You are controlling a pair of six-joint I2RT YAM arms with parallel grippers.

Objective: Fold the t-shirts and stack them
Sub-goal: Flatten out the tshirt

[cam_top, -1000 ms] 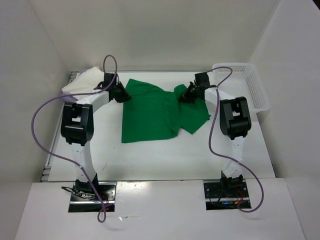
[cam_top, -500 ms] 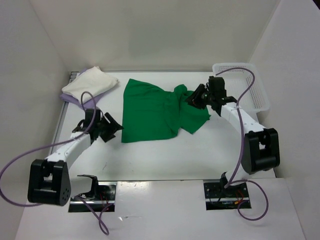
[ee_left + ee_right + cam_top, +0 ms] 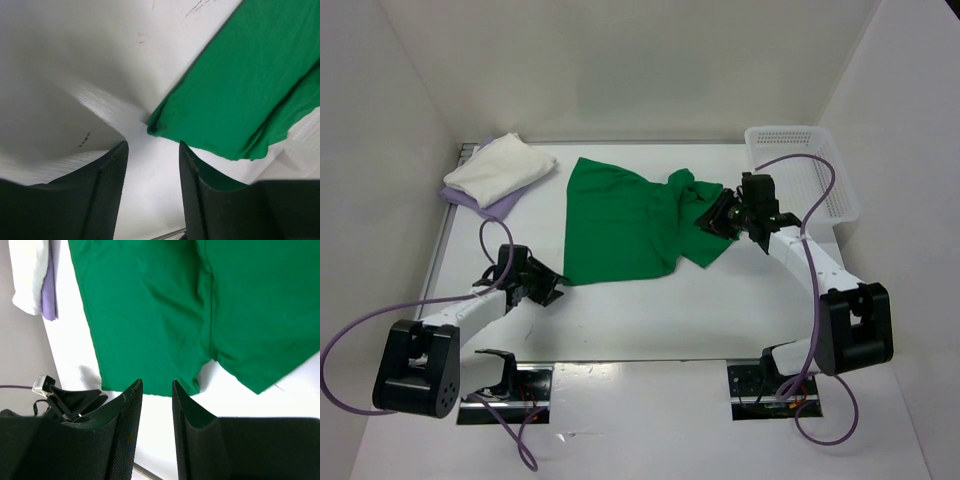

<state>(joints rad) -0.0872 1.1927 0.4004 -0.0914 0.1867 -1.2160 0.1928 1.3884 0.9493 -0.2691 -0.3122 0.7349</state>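
Note:
The green t-shirt [image 3: 620, 225] lies spread and rumpled mid-table, its right part folded over. My left gripper [image 3: 552, 288] is low at the shirt's near-left corner, open. In the left wrist view that corner [image 3: 152, 125] lies just beyond the left gripper [image 3: 152, 150], and only bare table shows between the fingers [image 3: 110, 195]. My right gripper [image 3: 708, 218] hovers over the shirt's right side, open and empty. The right wrist view shows the right gripper [image 3: 156, 385] above the green t-shirt [image 3: 150, 315]. The folded white t-shirt [image 3: 502, 168] rests on the lavender one [image 3: 480, 202] at the far left.
A white mesh basket [image 3: 820, 180] stands at the far right, beside the right arm. White walls close in the table on three sides. Purple cables loop from both arms near the front edge.
Both grippers have opened and moved away from the green shirt's far edge. The left arm swung down to the shirt's near-left corner; the right arm pulled back slightly to the right.

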